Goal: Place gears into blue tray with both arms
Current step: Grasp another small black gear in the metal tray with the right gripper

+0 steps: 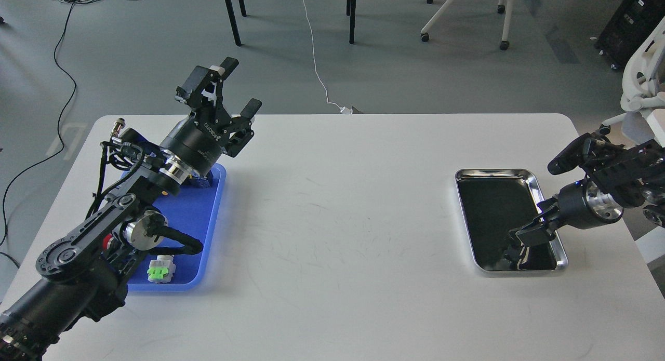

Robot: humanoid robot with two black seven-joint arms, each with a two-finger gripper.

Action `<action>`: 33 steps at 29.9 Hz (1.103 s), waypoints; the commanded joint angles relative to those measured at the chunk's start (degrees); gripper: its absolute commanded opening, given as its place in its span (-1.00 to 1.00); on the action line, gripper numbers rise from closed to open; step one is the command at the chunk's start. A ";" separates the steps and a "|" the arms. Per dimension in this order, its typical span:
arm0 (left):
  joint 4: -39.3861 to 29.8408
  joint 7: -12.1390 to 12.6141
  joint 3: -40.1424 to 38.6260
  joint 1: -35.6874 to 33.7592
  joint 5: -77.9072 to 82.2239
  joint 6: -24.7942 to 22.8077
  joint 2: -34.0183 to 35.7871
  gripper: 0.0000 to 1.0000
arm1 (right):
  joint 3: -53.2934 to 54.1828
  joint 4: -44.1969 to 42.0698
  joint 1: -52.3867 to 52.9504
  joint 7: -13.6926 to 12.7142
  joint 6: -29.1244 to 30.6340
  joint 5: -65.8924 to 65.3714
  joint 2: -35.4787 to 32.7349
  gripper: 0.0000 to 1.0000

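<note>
The blue tray [208, 221] lies at the table's left, largely covered by my left arm. My left gripper [239, 88] is raised above the tray's far end, beyond the table's back edge, and its fingers are spread open and empty. My right gripper [522, 237] dips low over the near right corner of the steel tray [493, 172], pointing down-left. It is dark and its fingers merge, so its state is unclear. I cannot make out any gears against that tray's dark inside, where only a dim reflection shows under the gripper.
A green and white push-button switch [161, 270] sits in the blue tray's near end, and a red one [108, 241] peeks out beside my left arm. Bare white tabletop [337, 221] stretches between the two trays. Chairs and cables are on the floor behind.
</note>
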 commanded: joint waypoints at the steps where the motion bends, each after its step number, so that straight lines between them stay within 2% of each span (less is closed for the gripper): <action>1: -0.05 0.09 -0.52 0.58 0.00 -1.01 0.05 0.96 | -1.00 -0.22 -0.12 0.00 0.01 0.00 1.34 0.88; 9: -0.58 0.09 -0.61 0.84 -0.08 -1.54 0.14 0.96 | -1.96 -2.77 -0.21 0.00 0.01 0.00 2.40 0.80; 14: -0.84 0.26 -0.61 1.02 0.00 -2.42 0.23 0.96 | -2.58 -4.17 -0.12 0.00 0.01 0.09 4.33 0.50; 29: -0.93 0.18 -0.70 1.37 0.00 -2.42 0.40 0.96 | -2.76 -5.14 -0.65 0.00 0.01 0.09 5.83 0.39; 33: -0.93 0.18 -0.70 1.64 0.00 -2.42 0.40 0.96 | -2.84 -5.23 -0.74 0.00 0.01 0.09 5.83 0.27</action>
